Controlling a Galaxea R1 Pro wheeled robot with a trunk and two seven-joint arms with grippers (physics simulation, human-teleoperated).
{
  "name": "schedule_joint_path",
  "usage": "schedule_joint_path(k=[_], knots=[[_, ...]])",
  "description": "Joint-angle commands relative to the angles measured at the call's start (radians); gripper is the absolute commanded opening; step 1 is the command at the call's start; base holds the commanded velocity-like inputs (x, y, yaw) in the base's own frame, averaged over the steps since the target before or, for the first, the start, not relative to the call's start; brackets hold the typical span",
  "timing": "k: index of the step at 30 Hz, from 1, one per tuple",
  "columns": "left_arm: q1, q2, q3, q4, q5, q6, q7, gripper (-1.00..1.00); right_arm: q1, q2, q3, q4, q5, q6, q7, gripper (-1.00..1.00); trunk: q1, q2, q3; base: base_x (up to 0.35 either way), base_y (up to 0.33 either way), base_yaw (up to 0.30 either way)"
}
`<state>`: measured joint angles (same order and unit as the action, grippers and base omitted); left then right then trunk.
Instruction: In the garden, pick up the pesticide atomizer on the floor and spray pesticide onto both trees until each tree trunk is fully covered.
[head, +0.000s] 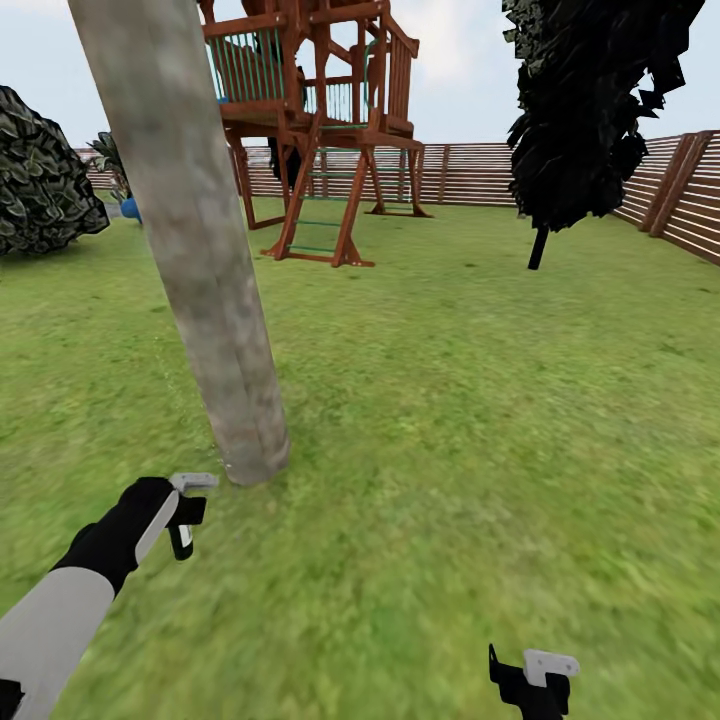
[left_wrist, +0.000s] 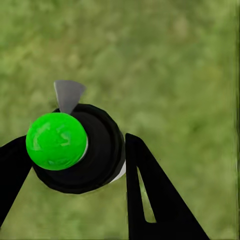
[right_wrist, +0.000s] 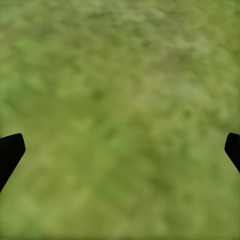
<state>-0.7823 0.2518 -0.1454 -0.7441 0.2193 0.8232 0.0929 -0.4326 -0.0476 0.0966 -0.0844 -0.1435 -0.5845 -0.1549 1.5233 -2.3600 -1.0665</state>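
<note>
A thick mottled beige-grey tree trunk (head: 200, 250) rises from the grass (head: 450, 400) at the left of the head view, leaning slightly; its crown is out of view. My left gripper (head: 185, 515) hangs low just in front of the trunk's base. In the left wrist view that gripper (left_wrist: 75, 152) is shut on the pesticide atomizer (left_wrist: 56, 141), a black round body with a bright green top and a small grey nozzle (left_wrist: 68, 95), over grass. My right gripper (head: 535, 678) sits low at the front right, open (right_wrist: 120, 150) with nothing but grass between its fingertips.
A brown wooden play tower (head: 320, 120) stands behind the trunk. A dark conifer (head: 590, 100) stands at the right, a dark shrub (head: 40, 170) at the left. A slatted wooden fence (head: 500, 172) bounds the lawn. Open grass spreads to the right.
</note>
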Motion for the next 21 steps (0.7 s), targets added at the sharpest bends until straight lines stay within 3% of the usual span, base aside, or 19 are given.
schedule_joint_path(k=[1,5,12,13,16,19,21], knots=[[0.002,-0.002,0.0,-0.02,-0.004,0.001,0.0,-1.0,0.0,0.0,0.0,0.0,0.0,0.0,0.0,1.0,0.0,0.0,0.0,0.0,0.0,0.0],[0.003,-0.008,0.0,-0.071,0.004,0.005,0.0,-1.0,0.0,0.0,0.0,0.0,0.0,0.0,0.0,1.0,0.0,0.0,0.0,0.2,0.0,0.0],[0.005,-0.008,0.003,-0.07,0.005,0.007,-0.001,-1.0,0.0,0.0,0.0,0.0,0.0,0.0,0.0,1.0,0.0,0.0,0.0,0.329,0.0,0.0],[0.005,-0.012,0.002,-0.07,0.005,0.006,-0.001,-1.0,0.0,0.0,0.0,0.0,0.0,0.0,0.0,1.0,0.0,0.0,0.0,0.192,0.0,0.0],[0.021,-0.056,-0.001,-0.065,-0.003,0.005,-0.001,-1.0,0.0,0.0,0.0,0.0,0.0,0.0,0.0,1.0,0.0,0.0,0.0,0.047,0.0,0.0],[0.024,-0.04,0.003,-0.057,-0.008,0.005,-0.001,-1.0,0.0,0.0,0.0,0.0,0.0,0.0,0.0,1.0,0.0,0.0,0.0,0.003,0.0,0.0],[0.026,0.007,0.003,-0.053,-0.003,0.006,-0.002,-1.0,0.0,0.0,0.0,0.0,0.0,0.0,0.0,1.0,0.0,0.0,0.0,0.0,0.0,0.0]])
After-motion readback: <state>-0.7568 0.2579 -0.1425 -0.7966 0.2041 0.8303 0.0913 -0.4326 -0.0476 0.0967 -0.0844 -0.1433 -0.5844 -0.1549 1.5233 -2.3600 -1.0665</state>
